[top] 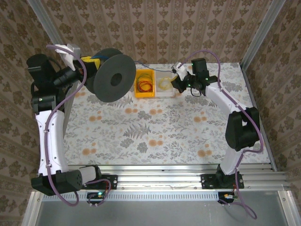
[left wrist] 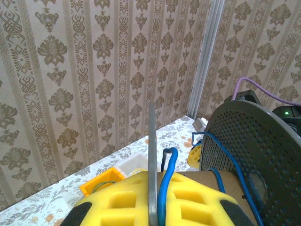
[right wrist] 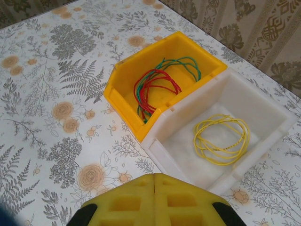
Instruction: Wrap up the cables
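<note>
My left gripper [left wrist: 157, 200] is raised at the back left and shut on the thin near flange [left wrist: 152, 150] of the black spool [top: 113, 75]. The blue cable [left wrist: 167, 188] is pinched beside that flange between the yellow pads. From there it loops up and runs along the spool's perforated far flange [left wrist: 256, 160]. My right gripper [right wrist: 154, 183] is shut on the blue cable and hovers over the near corner of the white bin [right wrist: 178, 162]. A yellow cable coil [right wrist: 221, 139] lies in the white bin. Red and green cables [right wrist: 157, 82] lie in the yellow bin [right wrist: 123, 101].
The two bins stand side by side at the back middle of the table, the yellow bin [top: 145, 84] left of the white bin [top: 165, 85]. Patterned walls close in the back and both sides. The floral tabletop [top: 155, 132] stretches in front of the bins.
</note>
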Action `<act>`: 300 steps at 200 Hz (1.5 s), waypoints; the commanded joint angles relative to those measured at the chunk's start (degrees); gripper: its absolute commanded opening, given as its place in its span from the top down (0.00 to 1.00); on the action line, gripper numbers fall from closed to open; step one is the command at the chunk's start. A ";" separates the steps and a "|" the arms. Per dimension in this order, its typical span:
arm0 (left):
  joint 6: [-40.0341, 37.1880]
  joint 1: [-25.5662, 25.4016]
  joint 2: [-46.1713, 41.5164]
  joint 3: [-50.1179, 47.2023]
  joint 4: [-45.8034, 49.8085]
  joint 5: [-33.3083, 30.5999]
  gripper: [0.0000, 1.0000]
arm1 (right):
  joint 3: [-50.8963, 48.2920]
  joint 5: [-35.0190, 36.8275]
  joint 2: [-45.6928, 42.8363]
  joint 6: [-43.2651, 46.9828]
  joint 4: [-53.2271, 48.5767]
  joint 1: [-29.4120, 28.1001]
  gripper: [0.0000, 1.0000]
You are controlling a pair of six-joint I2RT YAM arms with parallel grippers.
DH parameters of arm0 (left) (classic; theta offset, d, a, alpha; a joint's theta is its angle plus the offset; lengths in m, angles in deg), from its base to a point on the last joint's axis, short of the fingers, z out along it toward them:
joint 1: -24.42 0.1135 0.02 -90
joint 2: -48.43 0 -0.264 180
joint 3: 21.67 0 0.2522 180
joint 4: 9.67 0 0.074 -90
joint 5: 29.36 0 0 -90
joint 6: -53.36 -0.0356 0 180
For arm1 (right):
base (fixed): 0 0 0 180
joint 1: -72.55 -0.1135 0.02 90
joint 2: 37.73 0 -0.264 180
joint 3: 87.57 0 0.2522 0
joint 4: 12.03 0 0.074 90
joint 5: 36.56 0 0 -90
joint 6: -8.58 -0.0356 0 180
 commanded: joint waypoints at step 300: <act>-2.73 -24.94 19.66 15.58 4.35 -57.27 1.00 | 6.14 31.82 -7.95 2.05 -18.00 -32.18 1.00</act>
